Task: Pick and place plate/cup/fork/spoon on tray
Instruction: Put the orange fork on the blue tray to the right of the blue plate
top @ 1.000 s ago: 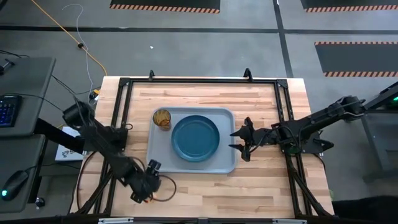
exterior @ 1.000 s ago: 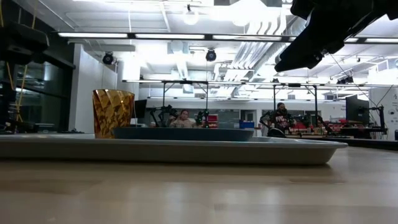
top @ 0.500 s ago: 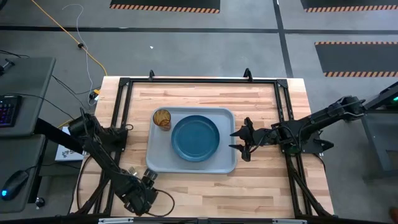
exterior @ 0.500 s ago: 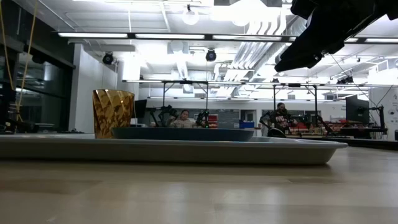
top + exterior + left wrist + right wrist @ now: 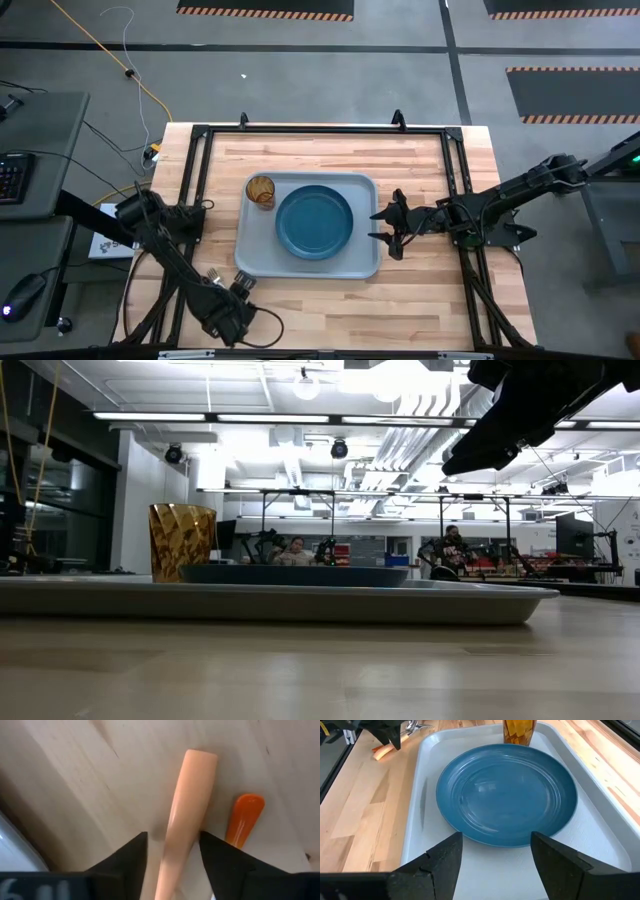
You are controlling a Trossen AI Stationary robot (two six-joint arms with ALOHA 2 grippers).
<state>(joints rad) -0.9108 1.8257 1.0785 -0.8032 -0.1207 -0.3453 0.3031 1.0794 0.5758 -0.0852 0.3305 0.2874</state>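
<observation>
The dark blue plate [image 5: 315,222] lies in the middle of the grey-blue tray [image 5: 250,255]. The amber cup [image 5: 261,190] stands upright in the tray's far left corner. My left gripper [image 5: 232,300] is low over the table by the tray's near left corner. It is open, with a finger on each side of the fork's salmon handle [image 5: 190,795]. The spoon's orange handle end [image 5: 242,820] lies on the wood right beside the fork. Both handles are hidden under the gripper in the high view. My right gripper [image 5: 385,226] hangs open and empty at the tray's right edge.
A black frame [image 5: 320,130] runs around the wooden table. The table's near strip [image 5: 380,300] is bare wood. In the right wrist view the left gripper [image 5: 390,732] stands over the fork's handle [image 5: 381,753], just off the tray's rim. People sit far off in the room [image 5: 450,550].
My left gripper has moved a little toward the table's near edge and down, next to the tray's near left corner. The left arm's upper part has swung out of the low view. My right arm, the tray, the plate and the cup have kept still.
</observation>
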